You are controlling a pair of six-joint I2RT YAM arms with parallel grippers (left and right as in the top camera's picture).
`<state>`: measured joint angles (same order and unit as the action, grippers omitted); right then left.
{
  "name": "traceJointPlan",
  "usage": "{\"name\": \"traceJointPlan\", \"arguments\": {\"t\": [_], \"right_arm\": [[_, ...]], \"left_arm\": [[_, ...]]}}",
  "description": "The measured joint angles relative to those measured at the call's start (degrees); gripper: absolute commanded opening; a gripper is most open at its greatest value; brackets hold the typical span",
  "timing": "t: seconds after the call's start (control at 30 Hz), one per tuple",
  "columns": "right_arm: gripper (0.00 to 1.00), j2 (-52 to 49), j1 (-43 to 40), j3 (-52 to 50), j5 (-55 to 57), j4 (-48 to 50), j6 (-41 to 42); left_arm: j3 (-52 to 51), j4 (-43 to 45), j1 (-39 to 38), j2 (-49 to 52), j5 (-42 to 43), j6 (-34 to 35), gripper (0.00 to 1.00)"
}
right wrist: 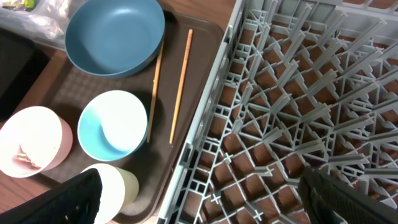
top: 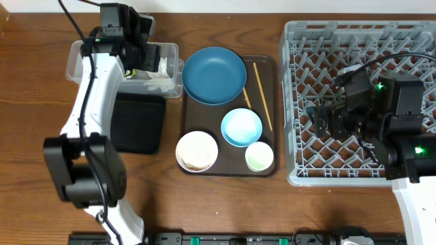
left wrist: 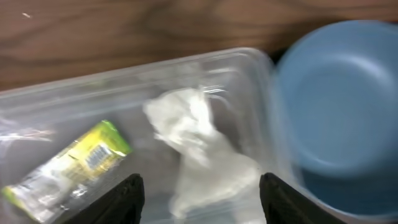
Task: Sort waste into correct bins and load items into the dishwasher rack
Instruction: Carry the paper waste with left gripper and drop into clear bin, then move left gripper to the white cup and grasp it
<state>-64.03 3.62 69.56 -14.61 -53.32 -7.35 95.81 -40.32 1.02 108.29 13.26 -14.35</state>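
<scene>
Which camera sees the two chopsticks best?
The right wrist view: both chopsticks lie whole and large on the brown tray. Overhead shows them thin and small, beside the blue plate. The left wrist view misses them.

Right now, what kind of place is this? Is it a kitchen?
Probably a robot practice setup for clearing up after meals, not a real kitchen: a grey dishwasher rack, a brown tray of dishes and a clear box holding rubbish share one wooden table.
</scene>
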Motion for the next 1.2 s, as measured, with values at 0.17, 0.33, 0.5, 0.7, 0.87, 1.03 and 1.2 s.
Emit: {"name": "traceJointPlan", "arguments": {"t": [0.17,0.33,0.5,0.7,0.87,1.03,1.2], "right_arm": [[0.99,0.0,0.0,0.0,0.0,0.0,0.0],[0.99,0.0,0.0,0.0,0.0,0.0,0.0],[0.99,0.0,0.0,0.0,0.0,0.0,0.4],[0.99,0.0,0.0,0.0,0.0,0.0,0.7],[0.99,0.0,0.0,0.0,0.0,0.0,1.1],[0.99,0.0,0.0,0.0,0.0,0.0,1.1],[0.99,-0.3,0.0,0.0,0.0,-0.1,1.2]], "left_arm": [[0.3,-8.1,-3.9,-9.7,2.5,9.9,0.62],[1.6,-18.5,-10.2,-13.8,3.8,19.6,0.62],[-0.9,-22.7,-17.6,-12.2,7.2,26.2,0.62],[-7.6,-21.3,-28.8,-11.8,8.5,32.0,0.62],[-15.5,-15.4,-36.3,-11.8,6.4,37.2,0.61],[-19.9,-11.2,-41.9,-11.8,2.7,41.4,0.61],[-21.4,-9.3,-45.9,-10.4,-1.9,44.3,0.61]]}}
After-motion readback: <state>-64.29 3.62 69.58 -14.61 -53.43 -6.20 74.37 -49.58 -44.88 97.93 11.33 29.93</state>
